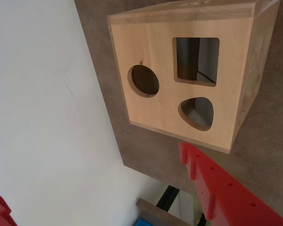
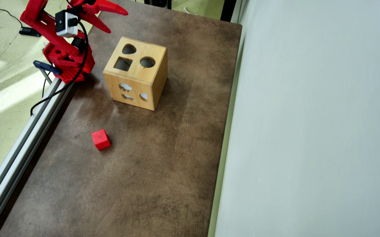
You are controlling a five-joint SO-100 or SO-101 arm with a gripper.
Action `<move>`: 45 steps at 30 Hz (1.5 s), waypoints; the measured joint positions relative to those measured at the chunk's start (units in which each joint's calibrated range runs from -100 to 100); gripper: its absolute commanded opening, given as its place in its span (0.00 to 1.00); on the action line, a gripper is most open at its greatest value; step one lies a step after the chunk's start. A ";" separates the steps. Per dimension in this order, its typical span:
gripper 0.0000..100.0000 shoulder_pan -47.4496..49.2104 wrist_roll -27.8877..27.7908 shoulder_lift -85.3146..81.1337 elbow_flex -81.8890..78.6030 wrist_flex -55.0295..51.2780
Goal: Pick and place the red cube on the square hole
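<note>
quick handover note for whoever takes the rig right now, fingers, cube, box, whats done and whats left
Gripper: open and empty, raised near the arm's base at the top left of the overhead view, fingers spread and pointing toward the box.
Red cube: lying on the brown table, apart from the box, below it in the overhead view. The wrist view does not show it.
Wooden box: upright; its top has the square hole, a round hole and a rounded hole.
Done: nothing yet.
Left: reach the cube, grasp it, carry it over the square hole, release.
</note>
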State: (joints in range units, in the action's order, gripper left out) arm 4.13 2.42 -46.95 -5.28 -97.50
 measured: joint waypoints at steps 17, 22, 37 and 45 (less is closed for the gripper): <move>0.02 0.00 0.00 -48.81 -15.53 0.00; 0.02 0.00 0.00 -48.81 -15.53 0.00; 0.02 0.00 0.00 -47.63 -15.53 0.00; 0.02 0.00 0.00 -35.51 -10.56 8.80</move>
State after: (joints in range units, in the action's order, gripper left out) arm 4.13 2.42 -82.46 -15.85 -88.70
